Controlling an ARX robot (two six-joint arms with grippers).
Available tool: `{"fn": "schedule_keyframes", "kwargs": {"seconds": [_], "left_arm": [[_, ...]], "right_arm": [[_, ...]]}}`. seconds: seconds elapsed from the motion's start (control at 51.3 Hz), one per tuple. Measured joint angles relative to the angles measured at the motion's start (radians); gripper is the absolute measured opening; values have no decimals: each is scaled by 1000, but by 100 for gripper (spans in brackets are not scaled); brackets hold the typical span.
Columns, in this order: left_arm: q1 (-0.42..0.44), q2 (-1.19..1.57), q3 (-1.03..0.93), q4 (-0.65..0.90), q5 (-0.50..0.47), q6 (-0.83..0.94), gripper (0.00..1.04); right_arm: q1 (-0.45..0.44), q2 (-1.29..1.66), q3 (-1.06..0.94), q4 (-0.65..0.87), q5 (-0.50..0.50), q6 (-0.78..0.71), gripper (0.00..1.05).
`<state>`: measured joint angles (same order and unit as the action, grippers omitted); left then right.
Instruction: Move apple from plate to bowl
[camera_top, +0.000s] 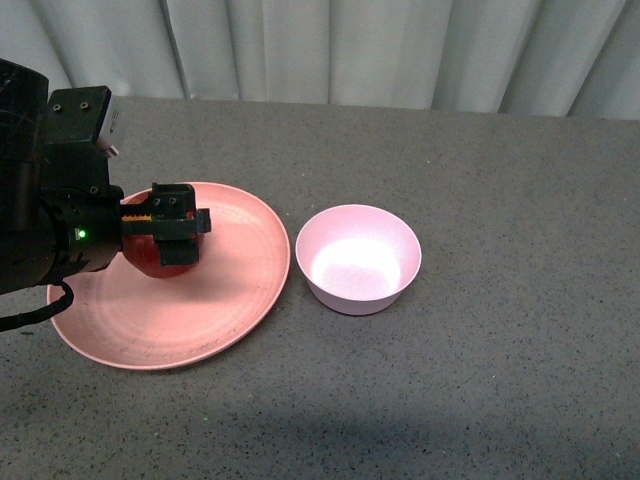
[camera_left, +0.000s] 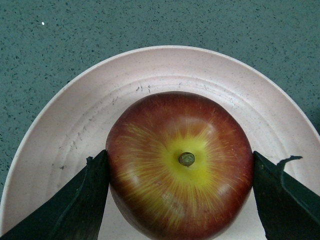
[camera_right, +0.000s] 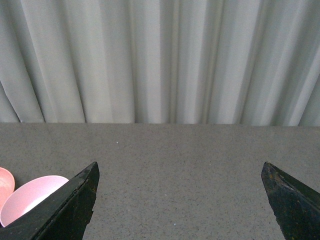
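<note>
**Item 1. Table** (camera_top: 500, 400): grey speckled top. The strip along the near edge carries nothing.

**Item 2. Plate** (camera_top: 120, 340): wide, shallow, salmon-pink, with dark scuffs. It lies toward the left edge of the table, nearer the front than the back.

**Item 3. Apple** (camera_top: 150, 262): dark red, with a yellow patch round the stem, which points upward. It sits near the middle of the plate, a little toward the far rim. Whether it has left the plate's surface cannot be told, and it looks seated.

**Item 4. Left gripper** (camera_top: 175, 235): set down over the apple. In the left wrist view both dark fingers (camera_left: 85, 200) meet the apple's opposite flanks with no gap showing. The grasp is judged made.

**Item 5. Bowl** (camera_top: 360, 297): small, deep, pale pink and empty. It stands about mid-table, just beside the plate's right rim and apart from it.

**Item 6. Right gripper** (camera_right: 180, 165): absent from the front view. In its own wrist view the jaws stand wide apart with nothing between them, over bare table.

**Item 7. Curtain** (camera_top: 350, 50): pale, pleated, behind the far edge.

**Progress:** early stage. The approach and closing on the apple appear done. The lift, the short carry rightward to the bowl, the lowering and the release remain.
</note>
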<state>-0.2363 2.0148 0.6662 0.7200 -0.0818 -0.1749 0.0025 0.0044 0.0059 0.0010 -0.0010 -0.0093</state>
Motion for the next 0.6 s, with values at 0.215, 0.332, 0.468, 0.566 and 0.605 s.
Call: {"fn": "schedule_keyframes", "kwargs": {"seconds": [0.215,0.332,0.468,0.566,0.605], "left_arm": [[-52,-48,1,-4,8,-34,73],[-103,-84,20,-15,10,-63,73],[-177,-98,61,-35,-2,-87,73],[-215,-96,75,-44,-20,-101,73],[-231,-93,80,-46,-26,-106,73]], "right_arm": [[0,0,0,0,0,0,95],[0,0,0,0,0,0,95],[0,0,0,0,0,0,95],[0,0,0,0,0,0,95],[0,0,0,0,0,0,95]]}}
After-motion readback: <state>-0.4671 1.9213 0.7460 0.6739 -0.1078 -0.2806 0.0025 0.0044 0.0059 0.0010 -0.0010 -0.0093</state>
